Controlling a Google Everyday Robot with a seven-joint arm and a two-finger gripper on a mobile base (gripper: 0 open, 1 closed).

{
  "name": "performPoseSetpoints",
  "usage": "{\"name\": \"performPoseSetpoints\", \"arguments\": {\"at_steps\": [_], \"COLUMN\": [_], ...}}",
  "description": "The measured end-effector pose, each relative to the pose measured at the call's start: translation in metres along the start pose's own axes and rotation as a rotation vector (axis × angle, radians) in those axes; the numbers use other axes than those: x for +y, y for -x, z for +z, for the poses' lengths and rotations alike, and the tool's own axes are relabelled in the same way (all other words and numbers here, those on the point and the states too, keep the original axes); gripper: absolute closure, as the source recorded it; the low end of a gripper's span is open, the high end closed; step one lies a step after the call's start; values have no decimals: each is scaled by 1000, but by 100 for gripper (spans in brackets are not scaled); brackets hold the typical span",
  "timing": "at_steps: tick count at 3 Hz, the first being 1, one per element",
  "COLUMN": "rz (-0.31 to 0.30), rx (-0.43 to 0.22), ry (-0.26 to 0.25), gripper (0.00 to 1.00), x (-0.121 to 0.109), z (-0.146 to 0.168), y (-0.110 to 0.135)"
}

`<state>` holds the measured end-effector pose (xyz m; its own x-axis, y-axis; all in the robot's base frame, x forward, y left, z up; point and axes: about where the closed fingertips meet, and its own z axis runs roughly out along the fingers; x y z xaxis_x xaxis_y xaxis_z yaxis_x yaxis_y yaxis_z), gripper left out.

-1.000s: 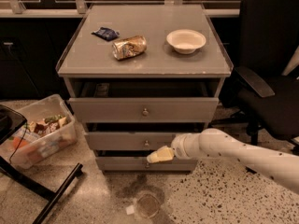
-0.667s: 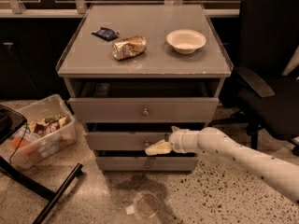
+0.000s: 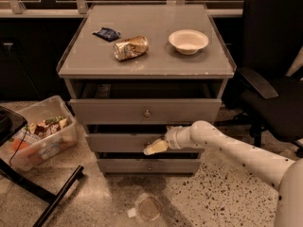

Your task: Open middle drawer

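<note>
Claw (image 3: 155, 147) rests at the front centre of the middle drawer (image 3: 118, 142), entering from 3 o'clock; grip is open. Drawer is probably rigid and free-sliding; pull at centre.

The single white arm (image 3: 251, 157), speckled with dark dots, enters from the lower right corner and extends up and to the left, bent at the elbow. It ends in a rounded wrist joint (image 3: 201, 132) with a ribbed collar. The cream-coloured gripper (image 3: 155, 147) projects from that collar, pointing left and slightly downward, at the lower centre of the view.
</note>
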<state>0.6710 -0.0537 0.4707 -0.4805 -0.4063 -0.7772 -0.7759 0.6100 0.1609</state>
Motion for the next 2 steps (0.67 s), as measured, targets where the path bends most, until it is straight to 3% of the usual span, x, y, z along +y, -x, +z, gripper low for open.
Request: {"name": "performPoseSetpoints", "arguments": {"at_steps": [2], "rz": [29], "rx": [169], "ry": [-30], "gripper": [0], "x": [-14], "z": [34], "y": [-34]}}
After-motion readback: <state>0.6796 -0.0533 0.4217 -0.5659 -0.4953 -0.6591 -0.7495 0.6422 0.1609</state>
